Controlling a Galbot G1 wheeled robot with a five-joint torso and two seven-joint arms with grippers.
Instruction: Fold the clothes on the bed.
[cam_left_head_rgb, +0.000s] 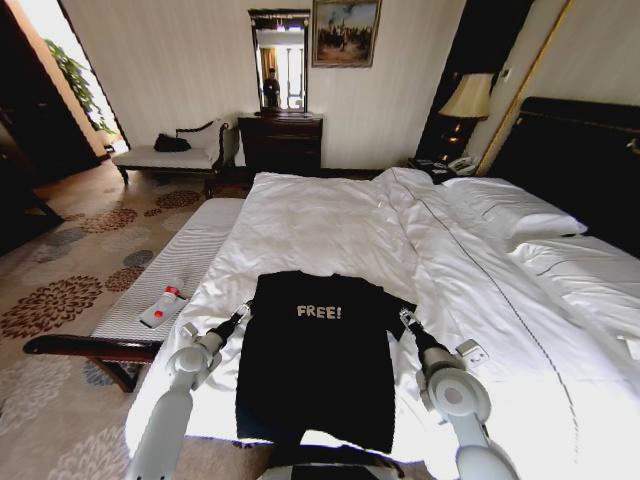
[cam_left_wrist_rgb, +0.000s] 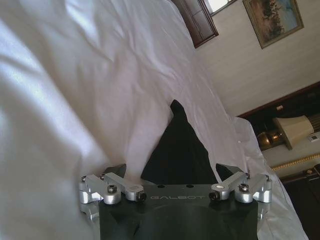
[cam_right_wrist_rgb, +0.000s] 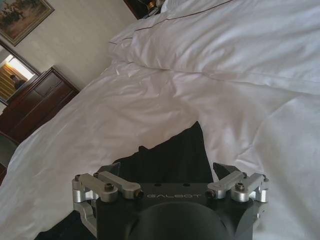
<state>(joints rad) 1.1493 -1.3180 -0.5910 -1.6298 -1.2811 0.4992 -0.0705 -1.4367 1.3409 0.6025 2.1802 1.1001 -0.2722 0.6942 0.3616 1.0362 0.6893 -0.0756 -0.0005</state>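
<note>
A bedroom, probably in a hotel, is showing here: a large white-sheeted bed with dark headboard (cam_left_head_rgb: 420, 240) is dominating, with a dark wooden dresser (cam_left_head_rgb: 281, 142), framed painting (cam_left_head_rgb: 345, 32) and shaded bedside lamp (cam_left_head_rgb: 467, 97) standing beyond it.

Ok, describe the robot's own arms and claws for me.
Both arms are pale grey-white tubes with rounded silver joints, thinning to black forearms. The left claw and right claw look alike: a black housing lettered GALBOT, silver bolted linkage bars on each side, and dark wedge-shaped fingers.

pale striped walls, floral carpet (cam_left_head_rgb: 60, 290), dark dresser (cam_left_head_rgb: 281, 142), mirror (cam_left_head_rgb: 279, 62), painting (cam_left_head_rgb: 345, 32), lamp (cam_left_head_rgb: 466, 97).
</note>
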